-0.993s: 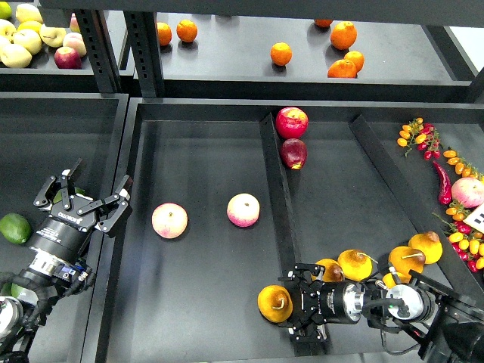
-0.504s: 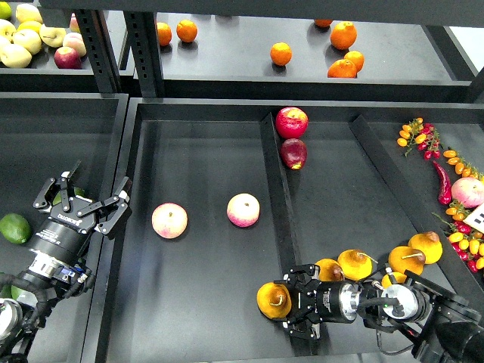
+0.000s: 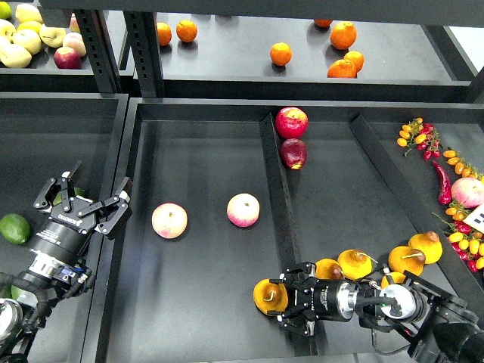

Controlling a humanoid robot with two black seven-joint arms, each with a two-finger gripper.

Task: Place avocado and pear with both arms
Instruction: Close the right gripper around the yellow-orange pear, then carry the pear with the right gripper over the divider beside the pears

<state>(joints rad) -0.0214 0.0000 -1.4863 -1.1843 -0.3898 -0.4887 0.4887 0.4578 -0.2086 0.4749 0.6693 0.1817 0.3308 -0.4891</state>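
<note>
My right gripper (image 3: 281,298) points left over the divider at the front and is shut on the pear (image 3: 268,296), a golden-yellow fruit with a brown stem, held low over the middle tray (image 3: 204,310). My left gripper (image 3: 87,195) is open and empty above the left tray (image 3: 45,144), its fingers spread wide. A sliver of dark green fruit (image 3: 66,195) shows just behind its fingers; it may be the avocado, mostly hidden. A green oval fruit (image 3: 13,228) lies to the gripper's left.
Two pink-cream fruits (image 3: 169,220) (image 3: 243,209) lie in the middle tray. Several more golden pears (image 3: 354,264) sit behind my right wrist. Two red apples (image 3: 292,122) lie by the divider (image 3: 276,197). Peppers and small tomatoes (image 3: 454,189) are at right; oranges (image 3: 280,53) are on the back shelf.
My right gripper has moved a little left and away from me with the pear in it. The left arm has barely moved.
</note>
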